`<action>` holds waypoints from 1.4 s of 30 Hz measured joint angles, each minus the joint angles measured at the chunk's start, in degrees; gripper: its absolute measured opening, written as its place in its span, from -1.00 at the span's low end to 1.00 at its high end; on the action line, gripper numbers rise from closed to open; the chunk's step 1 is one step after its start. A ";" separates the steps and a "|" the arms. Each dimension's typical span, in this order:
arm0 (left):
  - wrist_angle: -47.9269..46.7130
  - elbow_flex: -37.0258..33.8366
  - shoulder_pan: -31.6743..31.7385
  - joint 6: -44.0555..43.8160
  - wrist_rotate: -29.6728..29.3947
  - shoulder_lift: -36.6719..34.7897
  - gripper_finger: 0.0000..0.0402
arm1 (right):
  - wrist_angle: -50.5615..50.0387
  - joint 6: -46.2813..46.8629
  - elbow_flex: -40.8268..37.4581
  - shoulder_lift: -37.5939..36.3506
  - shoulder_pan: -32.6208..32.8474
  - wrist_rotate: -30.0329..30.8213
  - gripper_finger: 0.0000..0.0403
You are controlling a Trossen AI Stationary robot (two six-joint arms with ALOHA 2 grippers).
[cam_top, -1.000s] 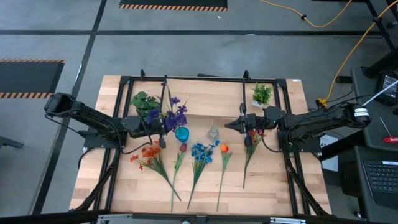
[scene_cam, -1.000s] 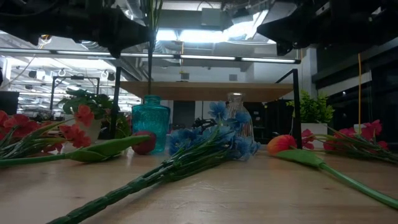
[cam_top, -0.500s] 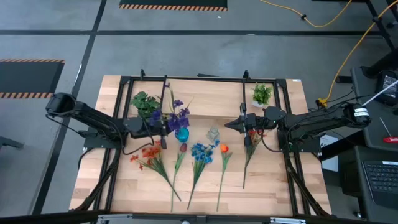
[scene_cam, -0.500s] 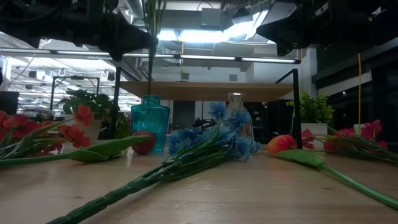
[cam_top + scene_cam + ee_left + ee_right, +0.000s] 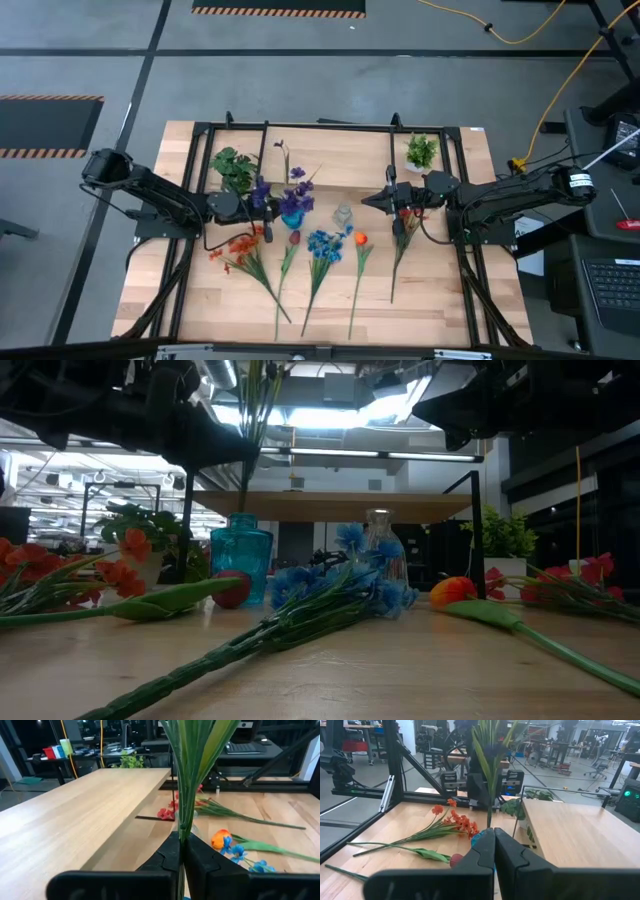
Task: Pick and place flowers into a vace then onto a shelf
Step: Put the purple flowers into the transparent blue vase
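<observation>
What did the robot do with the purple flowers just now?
The left claw lowered the purple flowers until they sat over the blue vase, stems pointing into it, still gripped. The right claw and the flowers lying on the table stayed put.

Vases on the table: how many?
2. The teal vase sits under the left gripper, which holds the purple flowers; the clear vase stands to its right.

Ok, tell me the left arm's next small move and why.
Probably lower straight down. The left gripper is shut on the purple spray, and in the low view its stems run down to the teal vase's mouth, so sinking them deeper should seat them before release.
</observation>
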 joint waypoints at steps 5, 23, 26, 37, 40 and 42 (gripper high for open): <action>2.29 0.02 0.00 0.02 -0.04 1.15 -0.81 | -0.39 0.01 0.00 0.00 0.00 0.00 -0.98; -2.46 0.02 0.00 -3.13 -0.17 1.32 -0.36 | -1.76 1.55 0.00 0.00 0.00 -0.07 -0.98; -2.49 0.02 0.00 -3.13 -0.13 1.32 -0.32 | -1.76 1.57 0.00 0.00 0.00 -0.18 -0.98; -7.86 0.02 -0.11 -3.80 -0.07 -0.57 -0.30 | -1.76 2.19 0.00 0.00 0.38 -0.28 -0.98; -10.25 0.02 -0.11 -4.02 -0.07 -2.87 -0.29 | -1.88 2.21 0.00 0.00 0.75 -0.31 -0.98; -11.53 0.02 -0.11 -4.00 -0.07 -4.77 -0.30 | -2.01 2.20 0.00 0.00 1.04 -0.31 -0.98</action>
